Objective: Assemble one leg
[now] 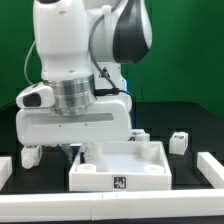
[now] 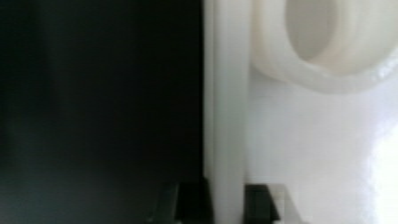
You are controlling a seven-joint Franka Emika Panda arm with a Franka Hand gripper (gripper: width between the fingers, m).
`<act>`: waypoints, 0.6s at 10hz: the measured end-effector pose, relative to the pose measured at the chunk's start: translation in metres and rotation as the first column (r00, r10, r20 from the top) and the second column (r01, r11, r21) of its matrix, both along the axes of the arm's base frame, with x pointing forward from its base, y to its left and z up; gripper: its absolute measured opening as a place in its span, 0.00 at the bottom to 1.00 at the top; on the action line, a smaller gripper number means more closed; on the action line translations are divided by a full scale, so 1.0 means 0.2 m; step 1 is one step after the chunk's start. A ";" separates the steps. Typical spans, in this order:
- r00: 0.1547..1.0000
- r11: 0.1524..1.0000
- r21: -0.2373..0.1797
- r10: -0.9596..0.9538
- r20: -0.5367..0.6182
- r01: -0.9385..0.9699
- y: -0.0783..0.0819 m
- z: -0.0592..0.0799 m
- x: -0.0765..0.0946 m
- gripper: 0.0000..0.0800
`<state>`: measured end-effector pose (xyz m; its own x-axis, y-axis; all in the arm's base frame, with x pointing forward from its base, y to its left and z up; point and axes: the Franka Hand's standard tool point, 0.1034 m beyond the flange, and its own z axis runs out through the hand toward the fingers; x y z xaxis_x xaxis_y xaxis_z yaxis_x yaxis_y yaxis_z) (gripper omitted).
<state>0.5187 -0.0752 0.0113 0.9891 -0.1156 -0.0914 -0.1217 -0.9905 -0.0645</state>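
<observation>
The big white square tray-like piece (image 1: 120, 170) lies at the front middle of the table, with a tag on its front wall. My gripper (image 1: 72, 150) reaches down to its back corner on the exterior view's left, the fingertips largely hidden by the hand. In the wrist view the gripper (image 2: 224, 205) has a dark finger (image 2: 187, 205) on each side of the tray's thin upright wall (image 2: 221, 110), closed against it. A round socket (image 2: 329, 40) shows in the tray's floor. One leg (image 1: 178, 142), a small tagged white block, stands at the right.
Another small white block (image 1: 138, 135) sits just behind the tray, and one more (image 1: 30, 155) stands at the exterior view's left. Low white bars lie at the left edge (image 1: 4, 170) and right edge (image 1: 208, 165). The table mat is black.
</observation>
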 end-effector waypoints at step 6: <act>0.998 0.998 -0.009 0.066 0.010 -0.066 0.27 -0.01 0.29 0.07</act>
